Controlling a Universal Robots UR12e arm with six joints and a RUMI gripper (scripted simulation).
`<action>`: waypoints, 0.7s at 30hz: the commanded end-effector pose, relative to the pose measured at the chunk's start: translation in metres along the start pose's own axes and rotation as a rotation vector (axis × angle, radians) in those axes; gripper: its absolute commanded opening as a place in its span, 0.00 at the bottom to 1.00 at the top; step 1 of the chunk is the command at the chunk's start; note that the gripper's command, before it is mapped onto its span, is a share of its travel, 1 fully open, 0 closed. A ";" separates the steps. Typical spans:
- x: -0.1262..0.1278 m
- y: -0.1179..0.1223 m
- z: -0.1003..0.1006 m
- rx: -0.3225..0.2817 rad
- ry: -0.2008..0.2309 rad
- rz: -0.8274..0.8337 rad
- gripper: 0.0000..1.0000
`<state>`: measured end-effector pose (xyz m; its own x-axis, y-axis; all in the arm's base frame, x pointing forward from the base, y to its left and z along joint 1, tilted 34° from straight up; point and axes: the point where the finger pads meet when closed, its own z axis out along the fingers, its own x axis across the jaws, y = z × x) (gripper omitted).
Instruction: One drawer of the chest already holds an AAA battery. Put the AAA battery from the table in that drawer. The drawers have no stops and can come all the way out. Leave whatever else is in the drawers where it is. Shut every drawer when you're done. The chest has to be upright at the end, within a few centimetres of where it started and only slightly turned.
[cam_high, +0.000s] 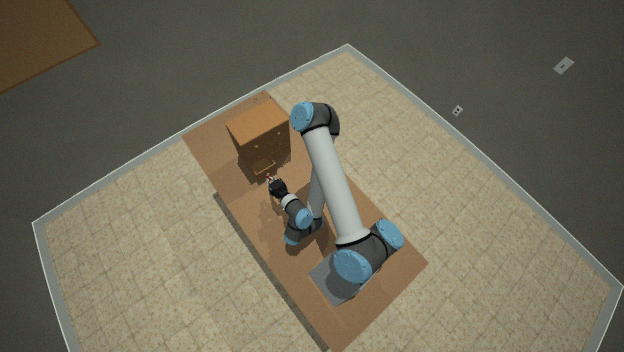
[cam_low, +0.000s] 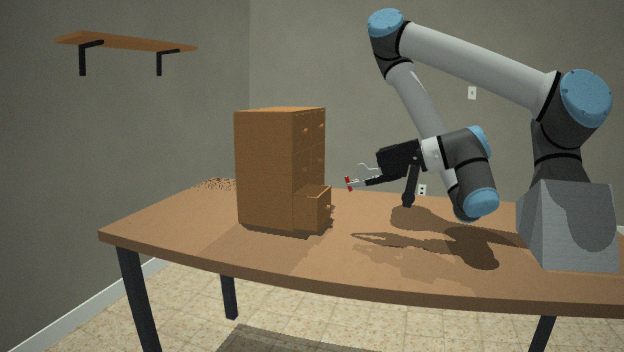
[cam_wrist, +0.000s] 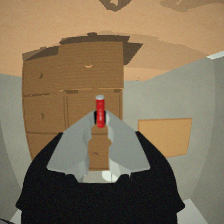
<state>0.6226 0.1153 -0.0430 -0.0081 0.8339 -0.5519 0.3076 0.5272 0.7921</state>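
Observation:
The wooden chest (cam_high: 257, 122) (cam_low: 265, 170) (cam_wrist: 42, 105) stands upright at the far end of the table. Its bottom drawer (cam_high: 265, 169) (cam_low: 306, 212) (cam_wrist: 102, 75) on the side nearer the exterior camera is pulled out; the other drawers look shut. What lies inside it cannot be made out. My gripper (cam_high: 270, 179) (cam_low: 349, 183) (cam_wrist: 100, 111) is shut on the red AAA battery, gripped across its middle at the fingertips. The battery (cam_low: 348, 181) (cam_wrist: 100, 107) is held in the air in front of the open drawer, a little above its rim height and short of it.
The table (cam_high: 240, 200) (cam_low: 200, 215) carries the chest and the arm's grey base (cam_low: 565, 230). The arm's elbow is raised high beside the chest. A wall shelf (cam_low: 125, 42) (cam_wrist: 165, 135) hangs beyond the chest, away from the arm.

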 end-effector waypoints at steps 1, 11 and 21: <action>0.000 0.003 0.008 0.000 0.000 0.000 0.02; 0.000 0.012 0.031 0.000 0.000 0.000 0.02; 0.000 0.019 0.050 0.000 0.000 0.000 0.02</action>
<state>0.6666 0.1165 -0.0419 -0.0081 0.8339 -0.5519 0.3078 0.5272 0.7920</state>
